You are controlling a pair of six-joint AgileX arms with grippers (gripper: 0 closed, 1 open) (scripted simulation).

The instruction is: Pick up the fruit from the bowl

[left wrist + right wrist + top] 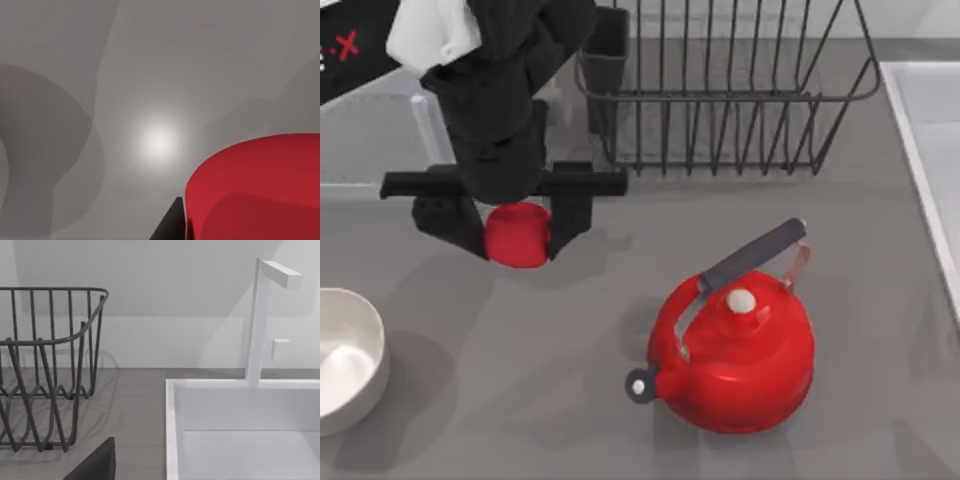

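My left gripper (517,232) is shut on the fruit (517,236), a small glossy red roundish thing pinched between its two black fingers. It hangs above the grey table at the upper left of the top view, to the upper right of the bowl and apart from it. The left wrist view shows the fruit (255,190) close up beside one dark fingertip (171,225). The white bowl (372,352) sits at the table's left edge with its pale inside showing. My right arm is parked, and a dark part of its gripper (95,465) shows in its wrist view.
A large red kettle (735,355) with a dark handle stands right of centre. A dark wire dish rack (730,90) lines the back, also in the right wrist view as the rack (47,365). A white sink (930,150) with a faucet (257,320) borders the right side.
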